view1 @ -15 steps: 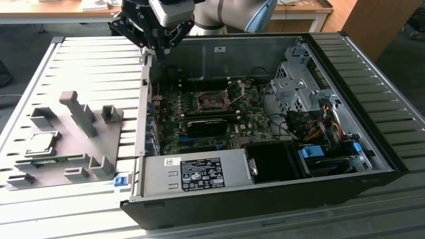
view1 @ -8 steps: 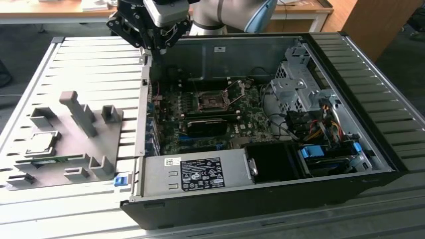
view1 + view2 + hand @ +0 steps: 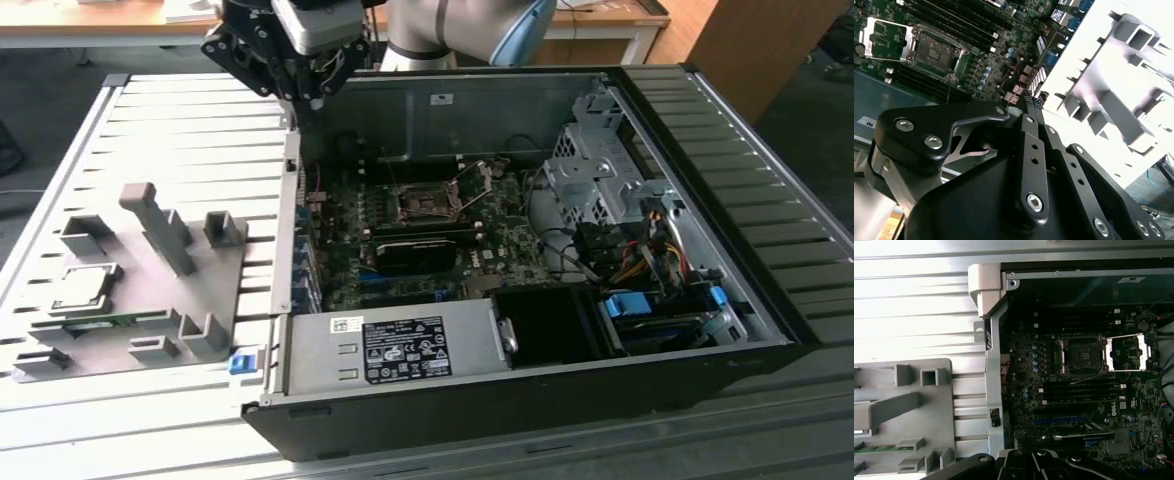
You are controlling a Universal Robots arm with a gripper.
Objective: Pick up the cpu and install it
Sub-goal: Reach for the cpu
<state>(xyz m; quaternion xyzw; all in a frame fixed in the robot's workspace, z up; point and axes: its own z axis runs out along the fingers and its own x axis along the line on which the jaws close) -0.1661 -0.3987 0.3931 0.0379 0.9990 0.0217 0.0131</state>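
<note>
The cpu (image 3: 83, 287), a small silver square chip, lies flat on the grey holder block (image 3: 147, 300) at the exterior view's left, outside the computer case. My gripper (image 3: 310, 98) hangs high above the case's back left corner, far from the cpu, shut with nothing held. Its black fingers meet at the tips in both wrist views (image 3: 1030, 97) (image 3: 1031, 456). The black socket (image 3: 424, 205) on the motherboard lies uncovered, with its metal frame (image 3: 1126, 352) flipped open beside it (image 3: 934, 49) (image 3: 1081, 356).
The open black computer case (image 3: 747, 300) lies on a slatted metal table (image 3: 187, 130). Inside are a drive cage (image 3: 594, 175), a power supply (image 3: 394, 350) and bundled cables (image 3: 641, 250). A long green circuit strip (image 3: 874, 448) rests in the holder block. The block has upright grey posts (image 3: 158, 225).
</note>
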